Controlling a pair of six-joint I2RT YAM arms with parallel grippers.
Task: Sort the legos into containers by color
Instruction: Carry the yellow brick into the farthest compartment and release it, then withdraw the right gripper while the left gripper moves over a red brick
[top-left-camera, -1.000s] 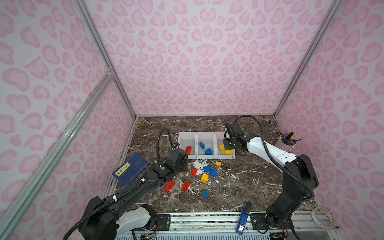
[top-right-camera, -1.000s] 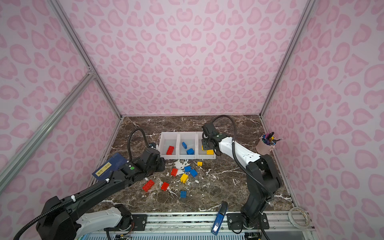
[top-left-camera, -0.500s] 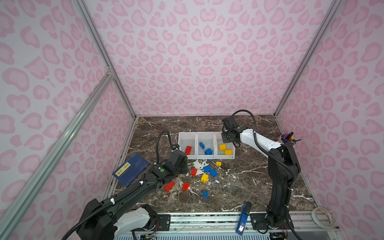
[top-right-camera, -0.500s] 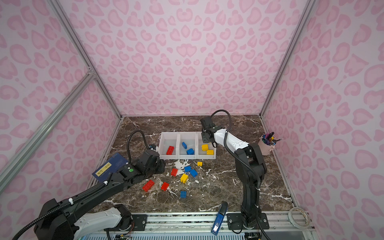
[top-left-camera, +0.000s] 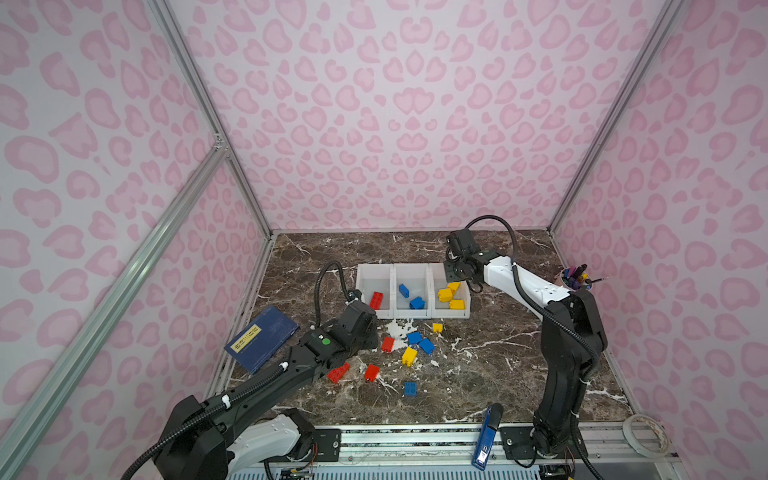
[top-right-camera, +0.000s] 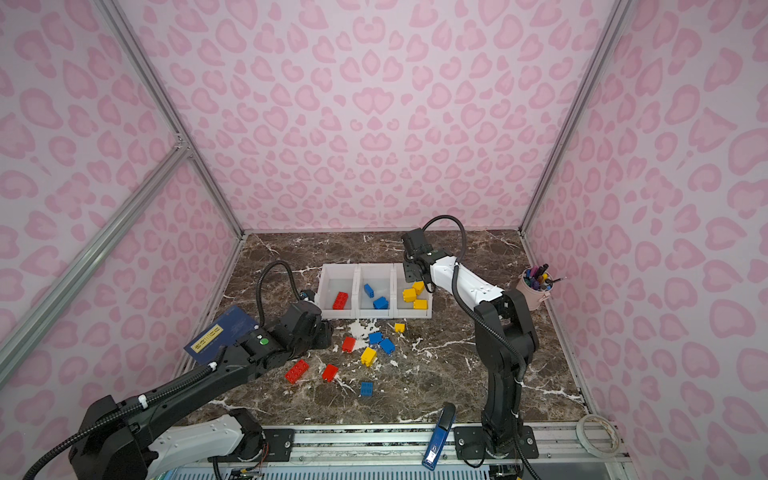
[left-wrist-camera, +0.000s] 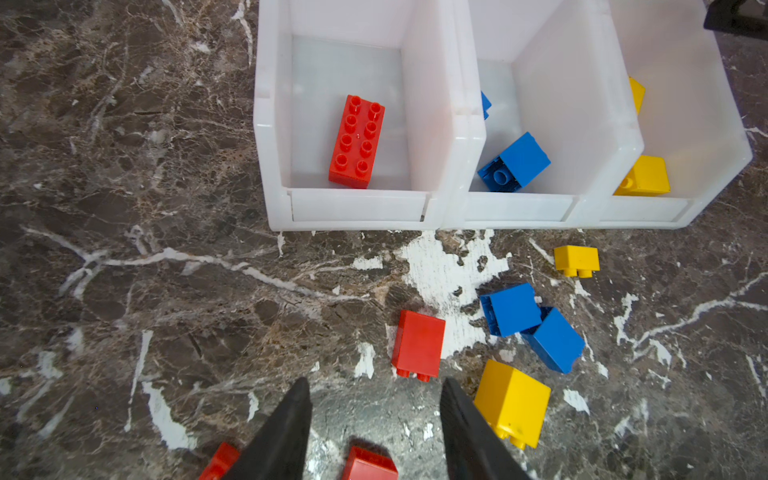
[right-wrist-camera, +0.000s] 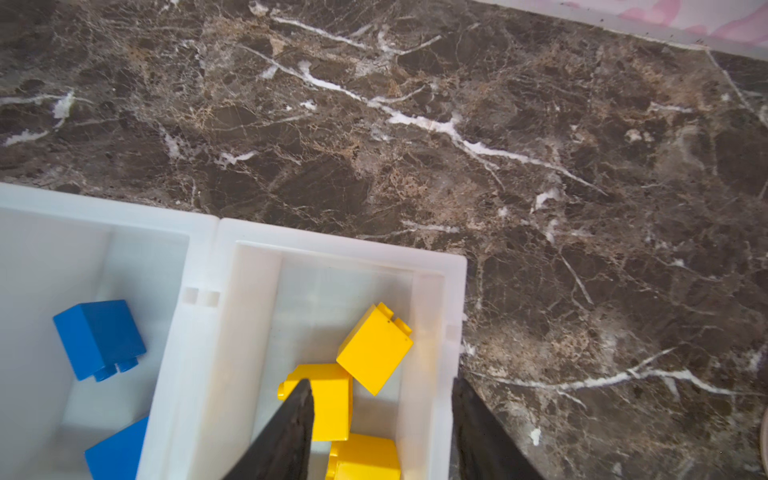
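Note:
Three joined white containers stand in a row. The left one holds a red oblong lego, the middle one two blue legos, the right one three yellow legos. Loose red, blue and yellow legos lie in front of the containers. My right gripper hangs open over the right container's outer wall, holding nothing. My left gripper is open and empty low over the table. A red lego lies below the gap between its fingers, and another red one just ahead.
A dark blue booklet lies at the left by the wall. A blue stapler rests on the front rail. A pink pen cup stands at the right and a tape roll at the front right corner.
My right gripper has opened over the right container, and a third yellow lego now lies in it, tilted against the wall. The left arm has barely moved.

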